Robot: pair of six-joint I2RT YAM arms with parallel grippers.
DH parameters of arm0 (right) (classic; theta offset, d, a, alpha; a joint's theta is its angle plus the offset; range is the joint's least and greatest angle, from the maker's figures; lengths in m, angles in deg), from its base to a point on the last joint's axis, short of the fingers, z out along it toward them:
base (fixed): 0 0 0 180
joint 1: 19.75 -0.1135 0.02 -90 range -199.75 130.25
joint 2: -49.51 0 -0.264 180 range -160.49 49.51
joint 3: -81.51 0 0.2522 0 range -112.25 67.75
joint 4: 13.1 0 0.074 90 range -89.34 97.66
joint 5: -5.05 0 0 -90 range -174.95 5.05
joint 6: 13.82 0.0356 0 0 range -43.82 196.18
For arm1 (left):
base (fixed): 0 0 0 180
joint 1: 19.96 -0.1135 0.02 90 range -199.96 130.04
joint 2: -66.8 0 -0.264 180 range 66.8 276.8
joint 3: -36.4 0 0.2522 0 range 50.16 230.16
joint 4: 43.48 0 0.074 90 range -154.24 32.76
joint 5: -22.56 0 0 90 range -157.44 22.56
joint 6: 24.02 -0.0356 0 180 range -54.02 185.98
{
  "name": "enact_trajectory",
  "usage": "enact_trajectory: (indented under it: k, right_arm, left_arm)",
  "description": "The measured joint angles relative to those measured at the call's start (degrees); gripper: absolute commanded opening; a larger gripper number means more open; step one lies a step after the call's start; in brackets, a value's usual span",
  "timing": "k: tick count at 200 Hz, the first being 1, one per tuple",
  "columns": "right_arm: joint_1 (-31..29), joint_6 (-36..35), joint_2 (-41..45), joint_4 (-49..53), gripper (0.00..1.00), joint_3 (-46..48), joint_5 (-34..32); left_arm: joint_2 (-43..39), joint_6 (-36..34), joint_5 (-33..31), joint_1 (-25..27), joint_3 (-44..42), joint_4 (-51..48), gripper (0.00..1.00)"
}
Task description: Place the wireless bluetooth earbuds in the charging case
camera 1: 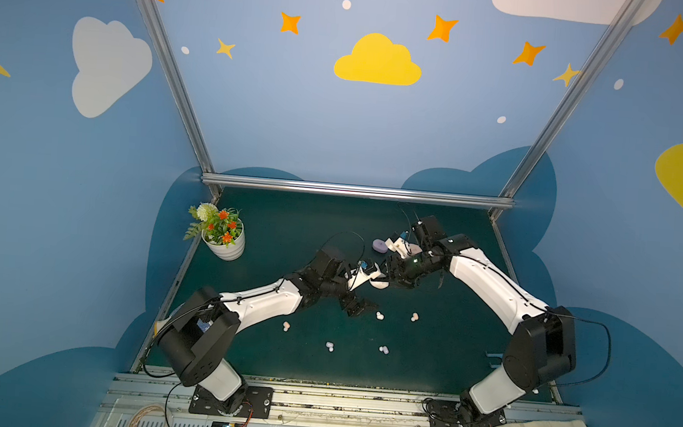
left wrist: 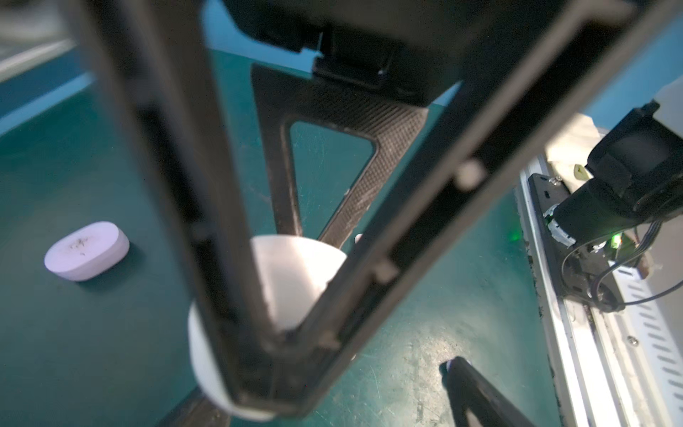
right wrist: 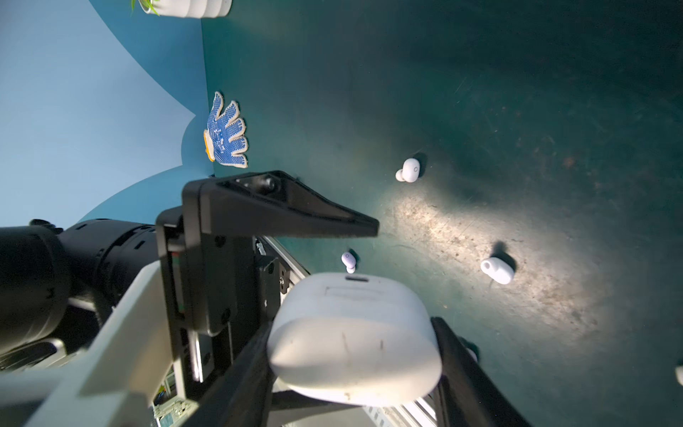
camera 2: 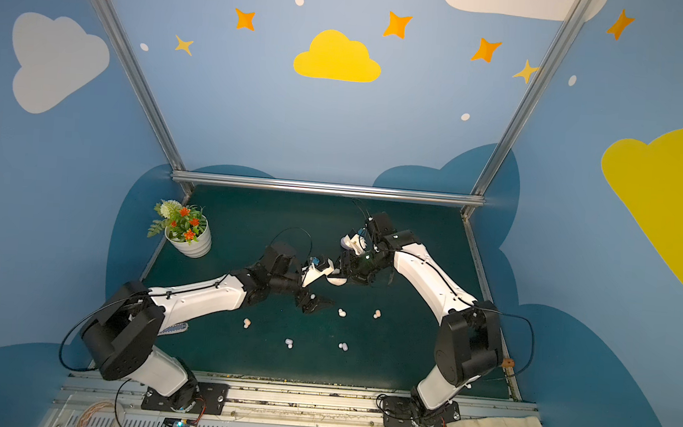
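Pinching the white charging case (right wrist: 354,355), the right gripper (right wrist: 356,325) holds it above the green mat (camera 1: 330,230); whether the left gripper (left wrist: 290,344) has its jaws spread, I cannot tell. Loose earbuds (camera 1: 379,316) lie at six o'clock from the case, nearer the left gripper.

both top views are evenly lit and sharp; the dark table (camera 1: 288,227) sits dim at lower middle, and the posts (camera 1: 170,63) splay toward the frame edges. in the right wrist view a bright light patch crosses the table, earbuds (right wrist: 410,170) throw hard shadows, the near charging case (right wrist: 354,340) glares softly. left wrist fingers (left wrist: 166,185) are blurred.
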Motion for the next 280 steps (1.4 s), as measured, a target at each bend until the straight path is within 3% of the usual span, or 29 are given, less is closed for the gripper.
enact_trajectory:
  k: [101,172,280]
  right_arm:
    - [-1.99,-0.24,-1.42,2.08,0.48,-0.48,1.49]
    - [-2.16,-0.22,-1.46,2.34,0.48,-2.05,2.93]
    - [-2.21,-0.2,-1.7,3.13,0.48,-2.05,4.42]
  left_arm:
    - [-1.29,-1.68,-1.2,0.17,-0.46,1.73,0.65]
    - [-1.29,-1.7,-0.48,0.2,-0.46,1.75,0.63]
    - [-1.29,-1.7,-0.81,0.13,-0.46,1.75,0.47]
